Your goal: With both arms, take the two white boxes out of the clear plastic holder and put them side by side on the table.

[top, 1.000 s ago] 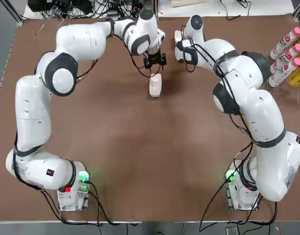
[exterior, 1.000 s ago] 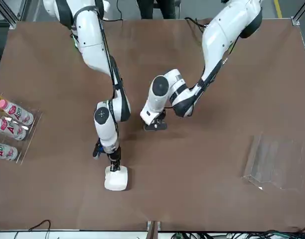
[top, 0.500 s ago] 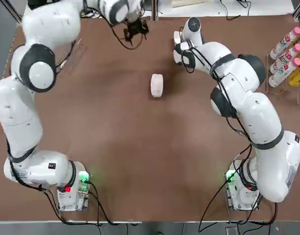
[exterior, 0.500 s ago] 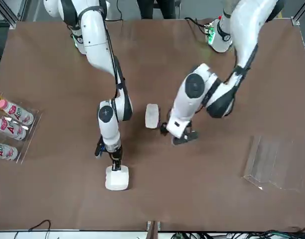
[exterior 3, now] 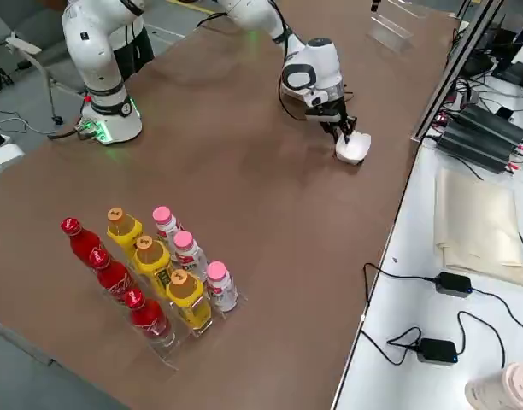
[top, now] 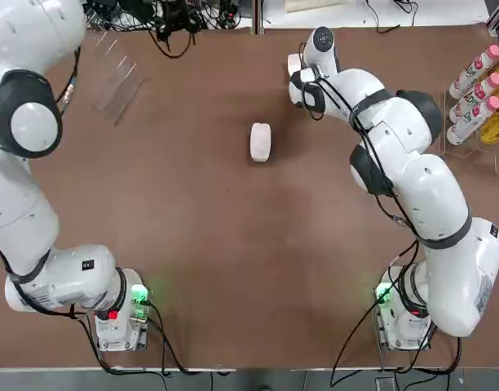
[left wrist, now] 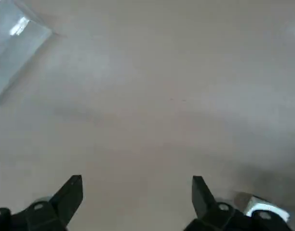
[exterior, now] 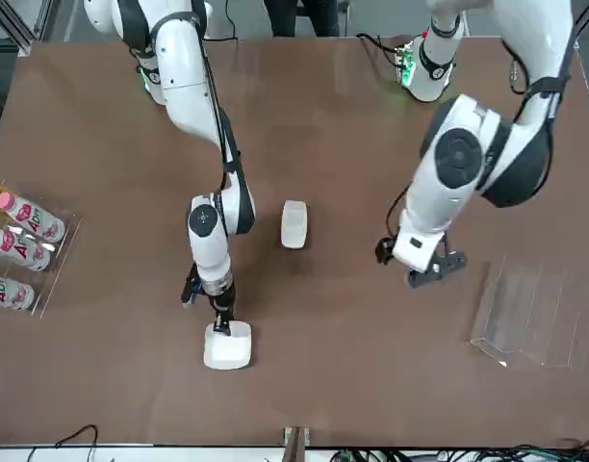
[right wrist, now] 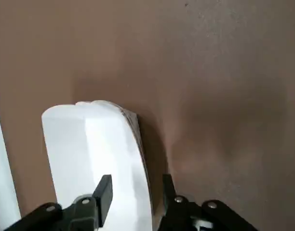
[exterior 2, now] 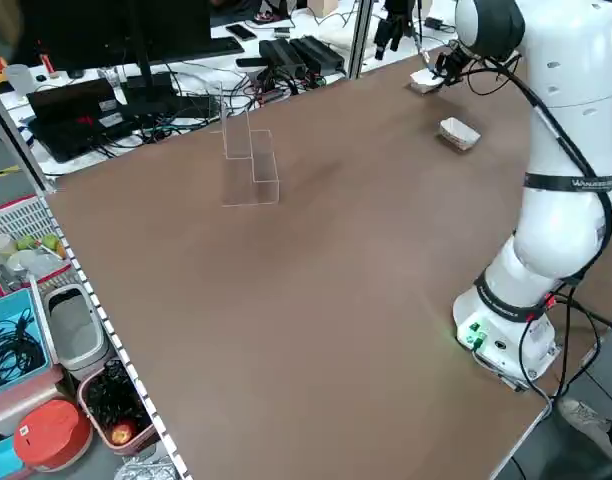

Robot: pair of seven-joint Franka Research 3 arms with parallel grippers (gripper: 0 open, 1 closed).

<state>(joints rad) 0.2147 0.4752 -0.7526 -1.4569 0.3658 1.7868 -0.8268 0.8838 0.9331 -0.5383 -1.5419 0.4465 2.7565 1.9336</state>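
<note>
The clear plastic holder (exterior: 530,313) has nothing in its slots; it's just glinting acrylic sitting on the table (top: 233,244) near the far edge on the robot's left side. Both boxes are already out of it. Over at the robot's right edge of the table there's another clear rack (exterior 3: 159,337) packed with drink bottles (exterior 3: 142,278): red ones, yellow ones with orange caps, and white ones with pink caps, all standing upright in rows.

One white box (top: 260,141) lies flat on the table, well apart from the holder, roughly mid-table toward the far side. The second white box (exterior: 227,346) sits near the far edge, further from the holder than the first one, so the two are not side by side but clearly apart.

The right gripper (exterior: 220,310) points down right at that second box. In the right wrist view its fingers (right wrist: 105,191) sit either side of the box edge, partly spread; whether the pads actually press on the box, can't tell.

The left gripper (exterior: 427,272) hangs above the table just beside the holder, between it and the first box, with its jaws spread wide and nothing between them.
</note>
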